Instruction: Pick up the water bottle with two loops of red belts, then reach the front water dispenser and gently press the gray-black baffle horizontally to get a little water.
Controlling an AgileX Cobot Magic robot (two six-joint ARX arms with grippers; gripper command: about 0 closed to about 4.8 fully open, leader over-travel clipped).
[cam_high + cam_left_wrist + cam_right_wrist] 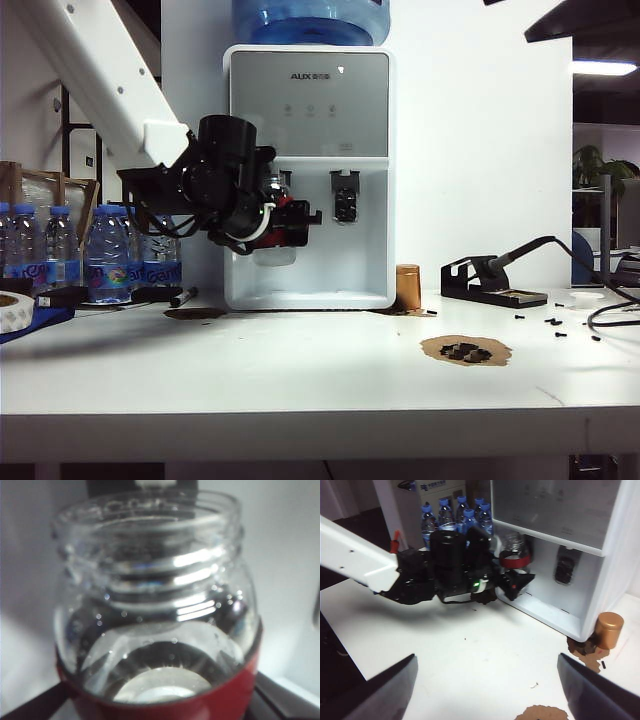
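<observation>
Dispenser [308,110] is standing at the back; the left gripper [516,580] is clamping the water bottle [277,215] upright inside its recess, mouth up under the left tap — presumably ready to press. The right gripper [487,685] is hanging wide open, well back — clear of the action.

White bench [300,380] carries the clutter. Blue-capped plastic bottles [105,250] stand in a row at 9 o'clock in the exterior view. A black marker [184,296] lies just in front of them; a tape roll [12,312] sits at the 9 o'clock edge. Copper-coloured canister [407,287] stands upright near centre. Soldering iron in its stand [495,282] at 3 o'clock, small black screws [550,322] scattered beside it. Brown patch with dark bits [466,350] at 5 o'clock.
</observation>
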